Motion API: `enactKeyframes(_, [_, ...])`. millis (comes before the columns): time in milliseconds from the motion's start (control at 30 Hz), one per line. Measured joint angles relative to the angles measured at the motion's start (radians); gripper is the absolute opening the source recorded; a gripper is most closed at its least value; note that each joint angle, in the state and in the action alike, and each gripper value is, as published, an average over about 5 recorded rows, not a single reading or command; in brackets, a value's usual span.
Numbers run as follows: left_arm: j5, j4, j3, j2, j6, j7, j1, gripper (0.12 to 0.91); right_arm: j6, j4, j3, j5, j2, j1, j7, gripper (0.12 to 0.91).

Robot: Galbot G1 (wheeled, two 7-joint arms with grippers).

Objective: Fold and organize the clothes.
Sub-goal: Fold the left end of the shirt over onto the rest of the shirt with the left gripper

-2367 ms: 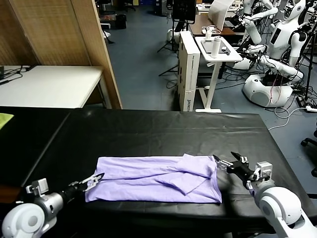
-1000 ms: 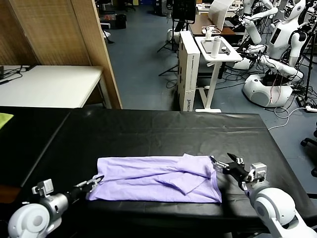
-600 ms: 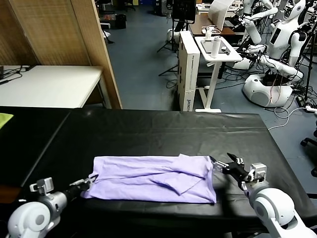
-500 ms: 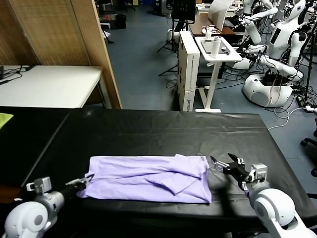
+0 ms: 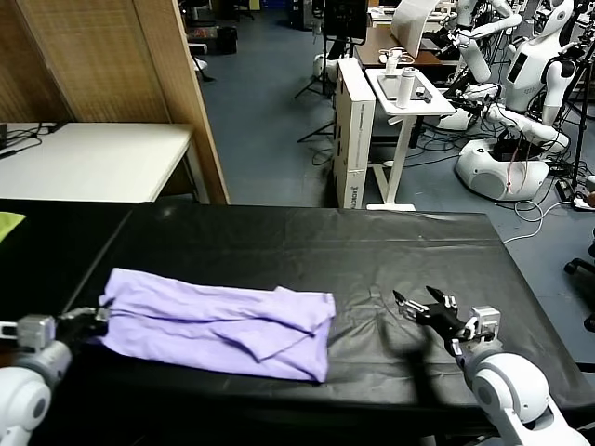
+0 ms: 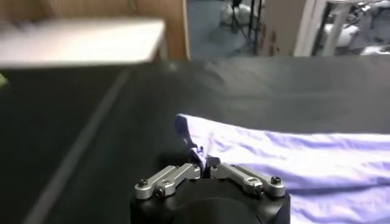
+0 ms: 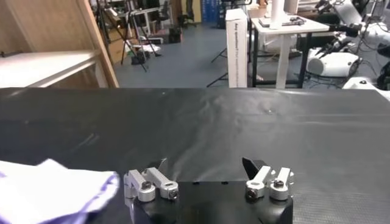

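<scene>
The clothes are one pale lavender T-shirt [image 5: 218,321], folded into a long band on the left half of the black table [image 5: 307,246]. My left gripper [image 5: 93,314] is at the shirt's left end, shut on the middle of its edge. In the left wrist view that gripper [image 6: 204,161] pinches a small fold of the T-shirt [image 6: 292,158]. My right gripper [image 5: 418,307] stands open over bare table, well apart from the shirt's right edge. In the right wrist view the right gripper [image 7: 204,164] holds nothing, and the T-shirt [image 7: 55,189] lies off to one side.
A yellow-green cloth scrap [image 5: 7,223] lies at the table's far left edge. Behind stand a white table [image 5: 93,158], a wooden partition [image 5: 139,84], a white box [image 5: 353,130] and other robots [image 5: 521,111].
My left gripper has closed on the shirt's left end and dragged the whole shirt leftward across the table. The right gripper stayed open in place, and the shirt now lies away from it.
</scene>
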Motion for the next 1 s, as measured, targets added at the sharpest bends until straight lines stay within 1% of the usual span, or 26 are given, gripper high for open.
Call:
enactKeyframes(100, [-0.021,-0.016,0.001,-0.01,0.01,-0.011,0.005,0.186,0.001,0.005,0.009,-0.006,0.005,-0.011,0.001,0.907])
enactKeyframes(233, [-0.126,-0.054,0.033,-0.047,0.039,-0.045,0.008,0.186,0.001,0.012,0.023,-0.017,0.013,-0.028,0.002,0.907])
enactKeyframes(400, [-0.253,-0.108,0.11,-0.11,0.064,-0.092,-0.007,0.186,0.001,0.02,0.03,-0.035,0.027,-0.045,0.003,0.907])
enactKeyframes(567, [-0.319,-0.134,0.201,-0.161,0.066,-0.126,-0.039,0.186,0.001,0.024,0.035,-0.05,0.039,-0.059,0.003,0.907])
enactKeyframes(767, [-0.357,-0.135,0.297,-0.201,0.066,-0.14,-0.084,0.186,0.001,0.025,0.04,-0.059,0.046,-0.07,0.003,0.907])
enactKeyframes(1000, [-0.381,-0.132,0.379,-0.24,0.066,-0.151,-0.124,0.186,0.001,0.026,0.033,-0.066,0.056,-0.07,0.004,0.907])
